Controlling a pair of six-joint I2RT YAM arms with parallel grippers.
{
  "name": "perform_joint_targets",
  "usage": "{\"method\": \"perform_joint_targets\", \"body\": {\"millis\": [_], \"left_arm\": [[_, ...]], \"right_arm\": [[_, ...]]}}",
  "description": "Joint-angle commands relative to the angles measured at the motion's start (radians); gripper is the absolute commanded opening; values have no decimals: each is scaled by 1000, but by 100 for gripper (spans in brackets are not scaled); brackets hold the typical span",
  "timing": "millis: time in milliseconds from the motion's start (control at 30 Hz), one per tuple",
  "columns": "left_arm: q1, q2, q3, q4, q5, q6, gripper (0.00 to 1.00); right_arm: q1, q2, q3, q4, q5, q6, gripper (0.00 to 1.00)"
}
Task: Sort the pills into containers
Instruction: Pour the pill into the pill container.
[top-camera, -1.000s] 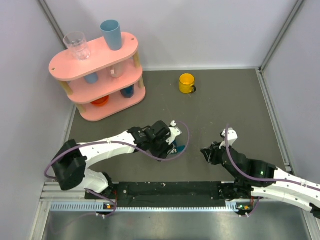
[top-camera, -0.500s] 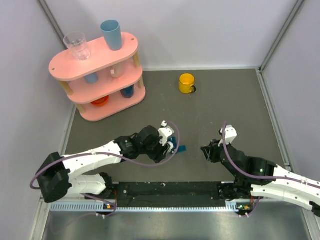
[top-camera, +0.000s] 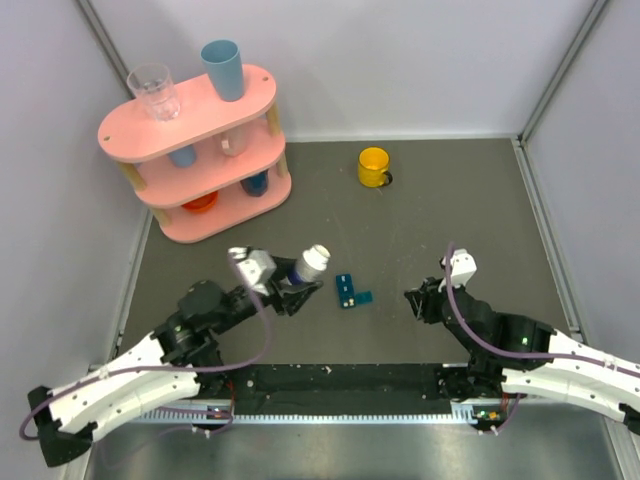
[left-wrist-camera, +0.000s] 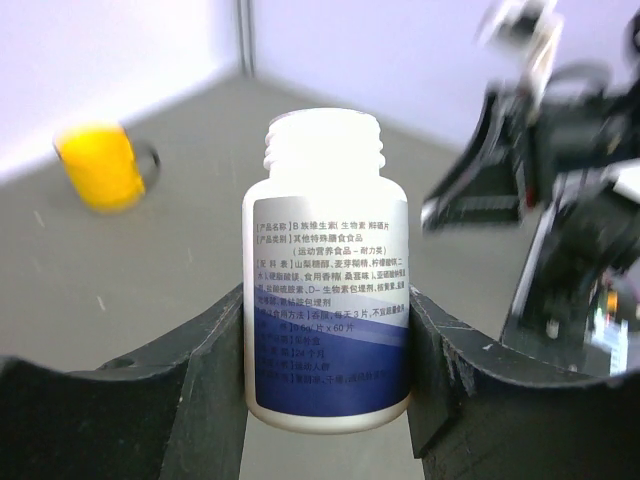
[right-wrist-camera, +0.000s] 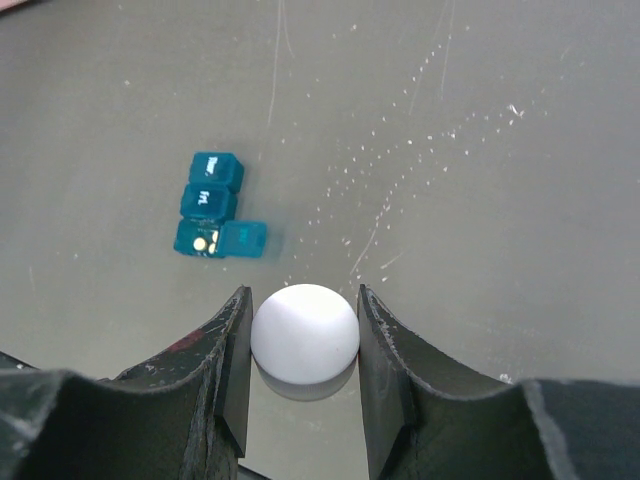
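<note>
The containers are one small dark-teal pill box (top-camera: 350, 291) lying on the grey table between the arms. In the right wrist view the pill box (right-wrist-camera: 212, 205) has one compartment open, with two pale pills (right-wrist-camera: 203, 241) inside and its lid flipped aside. My left gripper (top-camera: 292, 283) is shut on a white pill bottle (top-camera: 314, 259), held tilted left of the box. The left wrist view shows this bottle (left-wrist-camera: 327, 280) uncapped between the left gripper's (left-wrist-camera: 327, 370) fingers. My right gripper (right-wrist-camera: 304, 340) is shut on the round white cap (right-wrist-camera: 304, 332), just right of the box.
A pink three-tier shelf (top-camera: 195, 150) with cups stands at the back left. A yellow mug (top-camera: 373, 166) sits at the back centre, also in the left wrist view as the mug (left-wrist-camera: 100, 165). Walls close in the table on three sides.
My left arm has lifted up from over the pill box, carrying the bottle with it and uncovering the box. The right arm has barely moved.
</note>
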Motion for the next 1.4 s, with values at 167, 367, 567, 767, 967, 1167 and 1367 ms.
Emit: {"method": "perform_joint_targets", "body": {"millis": [167,367,567,767,967,1167,1367], "left_arm": [[-3,-275,104,279,-110,124,0],[-3,-266,79,421,-173,139,0],[-3,-166,127,310,-171,130,0],[-3,44,274,-152,-185,33,0],[-3,65,63,-172,-82,-86,0],[-3,114,-77,-93,-87,-97,0],[-3,255,-144,88,2,-74,0]], "right_arm": [[-11,7,74,13,13,-24,0],[-11,21,80,13,0,-13,0],[-11,13,79,9,-1,-4,0],[-11,13,66,9,-13,3,0],[-12,-5,40,9,-1,19,0],[-12,-30,19,9,-3,10,0],[-12,-53,-9,9,-10,29,0]]}}
